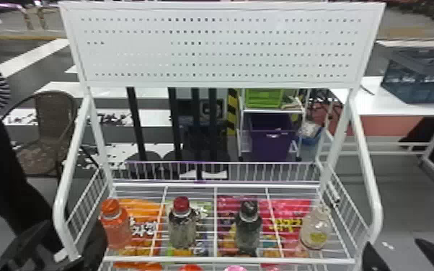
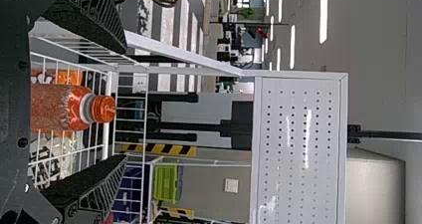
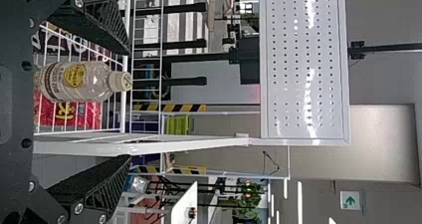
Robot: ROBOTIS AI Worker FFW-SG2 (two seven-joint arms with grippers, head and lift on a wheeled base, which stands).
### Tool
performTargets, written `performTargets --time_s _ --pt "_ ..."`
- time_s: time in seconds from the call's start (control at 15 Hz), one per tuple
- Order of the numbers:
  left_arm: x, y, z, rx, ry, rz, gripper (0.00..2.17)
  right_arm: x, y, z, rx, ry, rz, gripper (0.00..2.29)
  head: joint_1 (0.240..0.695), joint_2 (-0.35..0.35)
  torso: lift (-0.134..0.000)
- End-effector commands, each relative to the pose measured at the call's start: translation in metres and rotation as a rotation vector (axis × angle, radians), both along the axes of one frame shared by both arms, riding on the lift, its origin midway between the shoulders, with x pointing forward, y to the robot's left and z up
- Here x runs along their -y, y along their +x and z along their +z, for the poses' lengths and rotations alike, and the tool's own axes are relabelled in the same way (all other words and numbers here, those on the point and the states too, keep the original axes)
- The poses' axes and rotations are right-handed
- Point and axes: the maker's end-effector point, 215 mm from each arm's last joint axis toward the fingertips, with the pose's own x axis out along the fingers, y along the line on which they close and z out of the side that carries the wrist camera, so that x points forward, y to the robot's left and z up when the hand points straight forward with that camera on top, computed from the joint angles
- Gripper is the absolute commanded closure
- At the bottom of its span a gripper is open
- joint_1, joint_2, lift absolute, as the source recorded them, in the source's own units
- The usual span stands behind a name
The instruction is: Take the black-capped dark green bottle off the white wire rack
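In the head view, the dark green bottle [image 1: 248, 230] is standing upright on the white wire rack [image 1: 227, 259], to the left of the right gripper [image 1: 392, 242], seemingly the nearer hand; the clear bottle [image 1: 315, 232] is standing between them. In the left wrist view, the left gripper [image 2: 124, 103] is holding nothing, fingers wide apart. In the right wrist view, the right gripper's fingers are standing wide apart, empty.

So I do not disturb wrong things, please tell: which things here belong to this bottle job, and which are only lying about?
For the job:
black-capped bottle
rack, which holds it
left claw and right claw, both open

Only about:
orange bottle
red-capped bottle
clear bottle
snack bags
chair
purple bin
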Motion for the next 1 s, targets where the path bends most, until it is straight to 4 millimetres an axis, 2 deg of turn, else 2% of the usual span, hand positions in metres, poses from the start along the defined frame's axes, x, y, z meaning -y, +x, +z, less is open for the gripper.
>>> performTargets --time_s 0.0,0.6,0.67,0.8,0.93 --pt "0.000 0.000 0.001 0.001 -0.001 0.001 0.14 0.000 0.000 0.000 0.001 0.000 0.000 0.17 0.499 0.000 0.000" --pt "0.000 0.002 -0.002 -0.005 0.001 0.000 0.14 0.001 0.000 -0.003 -0.005 0.001 -0.003 0.17 0.499 0.000 0.000" --pt "-0.001 0.002 -0.002 -0.006 0.001 0.001 0.14 0.000 0.000 -0.008 -0.013 0.003 -0.002 0.17 0.499 0.000 0.000" --pt "0.000 0.002 -0.002 -0.005 0.001 0.000 0.14 -0.009 0.001 -0.028 -0.029 0.010 0.009 0.17 0.499 0.000 0.000" --pt "0.000 0.002 -0.001 -0.003 0.001 0.000 0.14 -0.023 0.000 -0.076 -0.101 0.032 0.032 0.17 0.499 0.000 0.000"
